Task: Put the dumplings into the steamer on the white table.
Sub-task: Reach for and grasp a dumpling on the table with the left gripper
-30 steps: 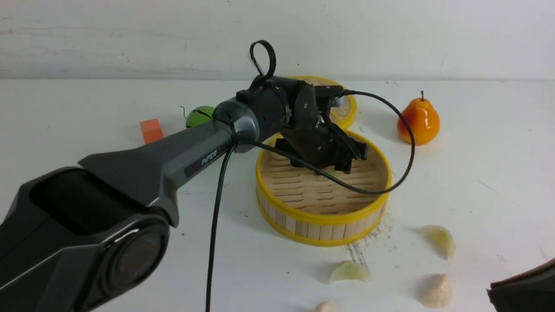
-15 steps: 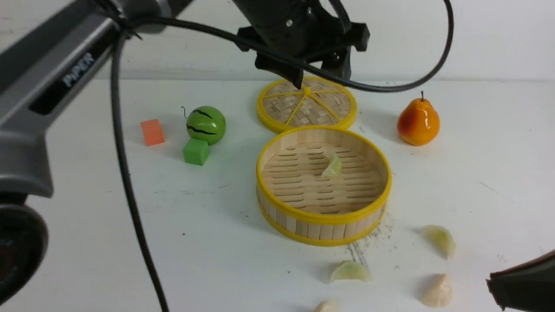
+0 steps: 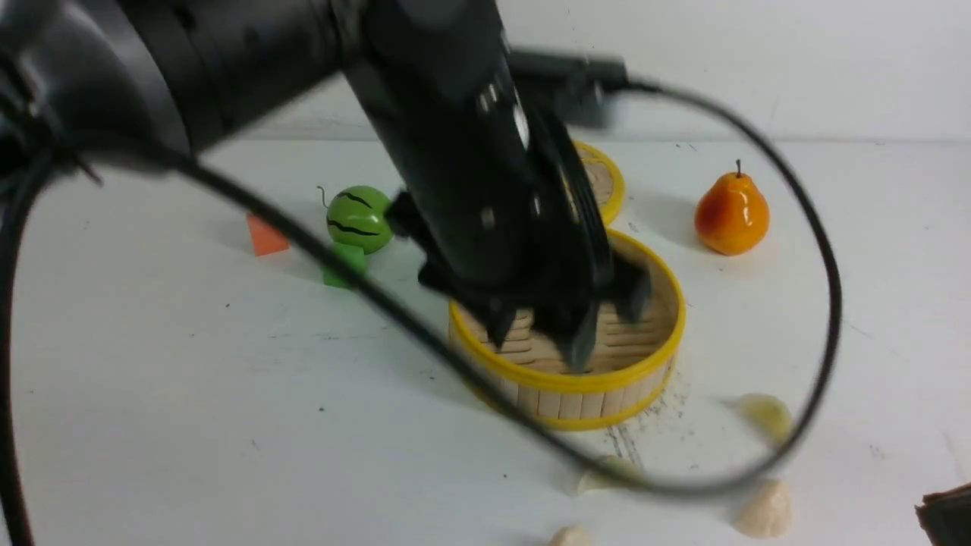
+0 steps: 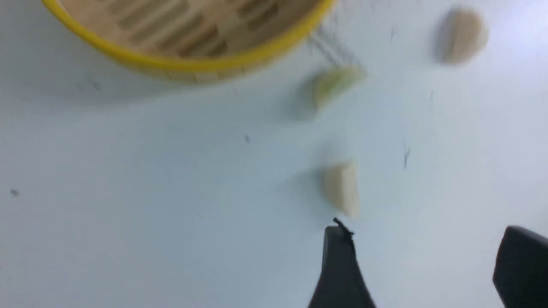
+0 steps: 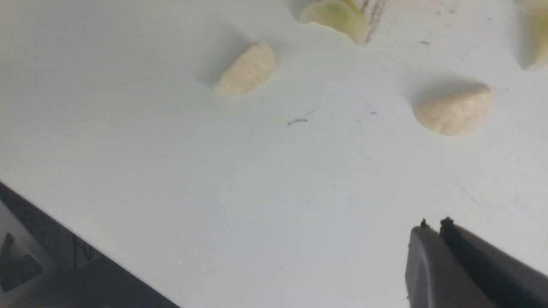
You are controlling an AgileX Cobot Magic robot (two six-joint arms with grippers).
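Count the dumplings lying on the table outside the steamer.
4: one pale green near the steamer, another green farther right, one cream nearer than that, one cream nearest. The left arm may hide others.

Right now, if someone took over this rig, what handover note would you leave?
Left gripper: open, empty, over the white table.
Right gripper: shut, holding nothing.
Steamer: on the table, partly behind the left arm.
Done: one dumpling was inside a moment ago; the arm now hides that spot.
Left: two greenish dumplings and two cream dumplings, all on the table.
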